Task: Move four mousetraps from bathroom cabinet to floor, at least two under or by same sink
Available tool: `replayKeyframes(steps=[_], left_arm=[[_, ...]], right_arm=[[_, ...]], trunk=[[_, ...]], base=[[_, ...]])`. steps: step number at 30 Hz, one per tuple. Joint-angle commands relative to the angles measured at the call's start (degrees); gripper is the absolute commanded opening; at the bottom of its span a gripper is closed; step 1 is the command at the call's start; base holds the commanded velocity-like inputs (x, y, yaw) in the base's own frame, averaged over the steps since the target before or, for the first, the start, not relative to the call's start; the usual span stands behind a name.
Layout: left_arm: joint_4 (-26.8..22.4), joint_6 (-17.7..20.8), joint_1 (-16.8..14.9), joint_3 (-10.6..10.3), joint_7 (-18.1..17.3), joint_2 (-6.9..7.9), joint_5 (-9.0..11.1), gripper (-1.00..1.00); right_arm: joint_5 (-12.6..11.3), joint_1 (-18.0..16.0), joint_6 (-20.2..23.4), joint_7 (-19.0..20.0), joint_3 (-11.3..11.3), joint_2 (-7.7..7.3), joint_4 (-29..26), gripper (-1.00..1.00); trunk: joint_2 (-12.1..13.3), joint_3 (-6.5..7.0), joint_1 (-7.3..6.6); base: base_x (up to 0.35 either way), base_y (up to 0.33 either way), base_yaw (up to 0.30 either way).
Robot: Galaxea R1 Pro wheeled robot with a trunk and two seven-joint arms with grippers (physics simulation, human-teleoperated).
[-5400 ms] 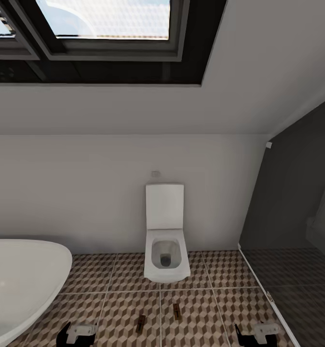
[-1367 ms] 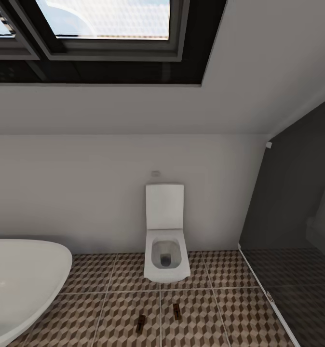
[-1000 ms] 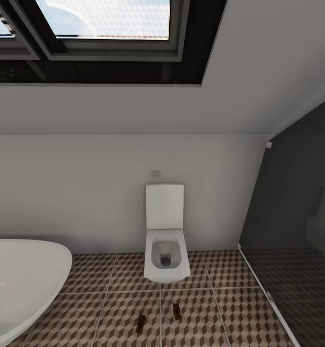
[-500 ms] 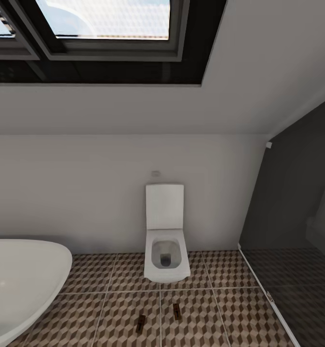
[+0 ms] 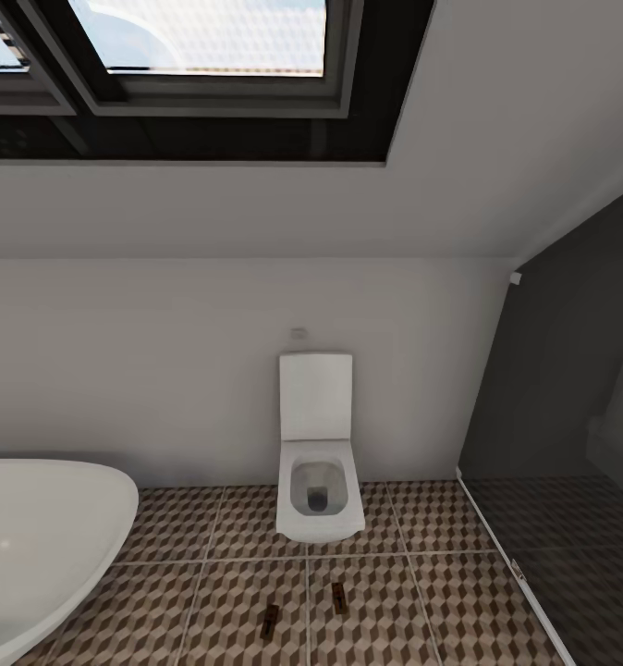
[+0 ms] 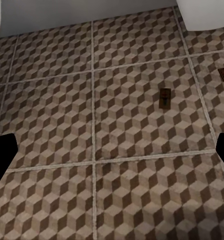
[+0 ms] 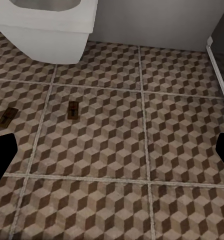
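Both grippers gone from head view, 2 mousetraps (image 5: pixel 271 621) (image 5: pixel 339 598) on floor (image 5: pixel 228 592), grip state unclear

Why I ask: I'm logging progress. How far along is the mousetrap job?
Done: one mousetrap and a second mousetrap lie on the floor in front of the toilet. In hand: nothing; the left gripper and right gripper are open. Left: two more traps to fetch, and two must end up by a sink.
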Motion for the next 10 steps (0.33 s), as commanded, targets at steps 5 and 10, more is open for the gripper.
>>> replayKeyframes(steps=[5, 10], left_arm=[[0.2, -0.3, -0.1, -0.5, 0.2, -0.01, 0.3, 1.0], [0.2, -0.3, -0.1, -0.5, 0.2, -0.03, 0.3, 1.0]], right_arm=[[0.0, 0.0, -0.1, -0.2, 0.4, -0.01, 0.0, 1.0], [0.0, 0.0, -0.1, -0.2, 0.4, -0.01, 0.0, 1.0]], trunk=[[-0.1, -0.07, 0.03], [-0.1, -0.07, 0.03]], base=[[0.0, 0.0, 0.0], [0.0, 0.0, 0.0]])
